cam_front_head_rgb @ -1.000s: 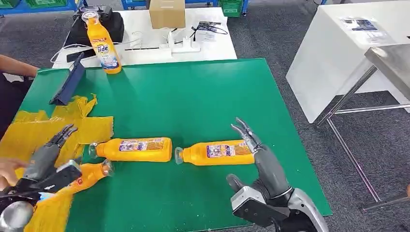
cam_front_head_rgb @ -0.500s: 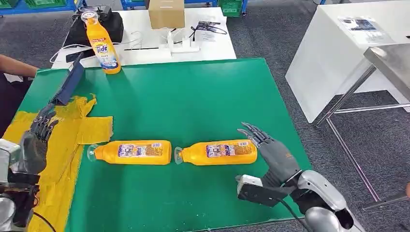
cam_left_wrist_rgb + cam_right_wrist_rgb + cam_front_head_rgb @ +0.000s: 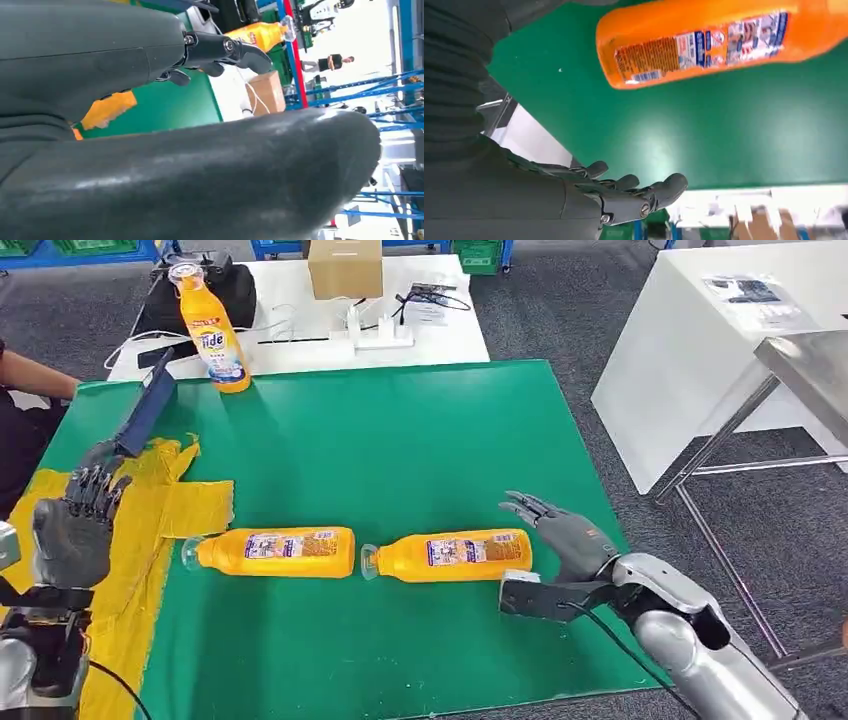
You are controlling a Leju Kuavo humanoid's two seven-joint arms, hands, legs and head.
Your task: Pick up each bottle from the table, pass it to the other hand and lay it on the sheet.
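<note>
Cardboard box (image 3: 345, 267): on white table (image 3: 300, 335), far edge.
Power strip (image 3: 375, 337): on same table, white cables attached.
Black bag (image 3: 200, 290): far left of that table.
Tablet (image 3: 145, 412): dark, propped tilted on green mat.
Second white table (image 3: 690, 350): right, on grey floor.

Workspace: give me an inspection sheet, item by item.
Surface: green mat, yellow sheet at its left edge.
Job's things: two bottles lying, left one, right one; third bottle upright at the far edge.
Clutter: cardboard box, blue tablet.
Hands: left hand open over the sheet; right hand open beside the right bottle's base.
Cables: white leads and power strip.
Surroundings: white tables, a person's arm.
</note>
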